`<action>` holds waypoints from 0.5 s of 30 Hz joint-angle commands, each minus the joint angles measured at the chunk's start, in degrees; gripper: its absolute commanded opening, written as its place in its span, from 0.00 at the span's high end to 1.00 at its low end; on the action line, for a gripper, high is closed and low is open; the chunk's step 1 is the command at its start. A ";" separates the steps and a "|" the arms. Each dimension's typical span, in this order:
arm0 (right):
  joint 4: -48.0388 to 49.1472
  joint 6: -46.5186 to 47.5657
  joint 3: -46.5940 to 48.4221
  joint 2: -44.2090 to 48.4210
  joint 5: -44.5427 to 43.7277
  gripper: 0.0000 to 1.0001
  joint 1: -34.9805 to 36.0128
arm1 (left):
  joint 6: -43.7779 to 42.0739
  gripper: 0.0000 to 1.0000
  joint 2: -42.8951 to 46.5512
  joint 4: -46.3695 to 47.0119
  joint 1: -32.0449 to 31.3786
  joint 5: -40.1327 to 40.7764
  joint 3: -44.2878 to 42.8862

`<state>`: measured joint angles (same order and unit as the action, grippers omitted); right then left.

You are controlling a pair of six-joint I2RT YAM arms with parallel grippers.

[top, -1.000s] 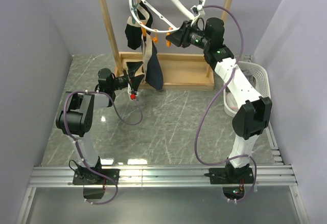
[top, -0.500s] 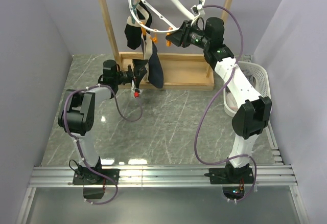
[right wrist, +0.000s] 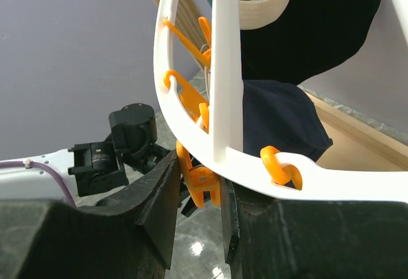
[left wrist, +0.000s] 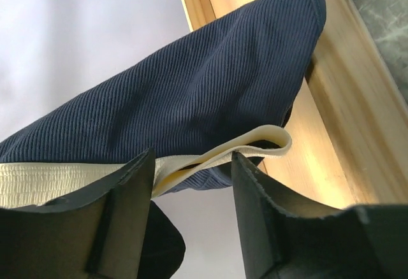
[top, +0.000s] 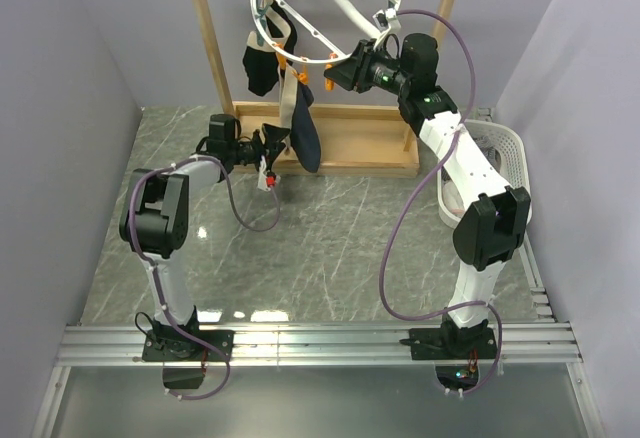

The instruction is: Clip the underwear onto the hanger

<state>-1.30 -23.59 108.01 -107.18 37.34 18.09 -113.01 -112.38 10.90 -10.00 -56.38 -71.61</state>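
Left wrist, fingers: the two black left fingers stand apart, one on each side of the folded cream waistband. A gap shows, so nothing is pinched yet.
Left wrist, garment: the dark navy ribbed underwear drapes across the view just beyond the tips, in front of the pale wooden rack frame.
Left wrist, why: probably lined up to catch the band's free fold and lift it.
Right wrist, fingers: the black right fingers are clamped on an orange plastic clip just under the rim of the round white plastic hanger.
Right wrist, why: the squeeze likely readies the clip for fabric. Whether its mouth gapes, I cannot tell.
Top view, left gripper: low, at the underwear's bottom edge. The garment appears to hang from the hanger by one end of its band.
Top view, right gripper: high, at the tilted ring's near rim.
Top view, other: a small black garment hangs at the ring's left, and a white plastic basket sits at the table's right.
Writing: none readable in any view.
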 commanded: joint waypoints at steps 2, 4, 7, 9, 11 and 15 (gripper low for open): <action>2.53 -1.37 3.44 -0.67 0.10 1.00 -0.33 | -14.52 0.45 -1.26 -0.79 -0.37 -0.40 -3.26; 2.71 -1.45 3.53 -0.75 0.10 1.00 -0.42 | -13.99 0.48 -1.53 -0.26 -0.37 -0.92 -4.06; 2.62 -1.63 3.53 -0.75 0.19 1.00 -0.59 | -13.29 0.51 -1.79 1.23 -0.37 -1.63 -4.59; 2.53 -1.72 3.53 -0.84 0.19 1.00 -0.51 | -15.03 0.56 -2.05 -1.22 -0.55 -1.63 -5.64; 2.44 -1.72 3.70 -0.93 0.19 1.00 -0.51 | -16.01 0.60 -2.41 -2.89 -0.63 -1.37 -6.60; 2.44 -1.63 3.88 -1.02 0.27 1.00 -0.51 | -19.26 0.92 -3.02 -6.67 -0.72 -1.28 -7.75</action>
<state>-1.30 -24.29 108.38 -107.31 37.63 17.96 -113.32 -114.69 7.92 -10.33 -55.96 -77.08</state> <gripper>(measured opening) 0.347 0.150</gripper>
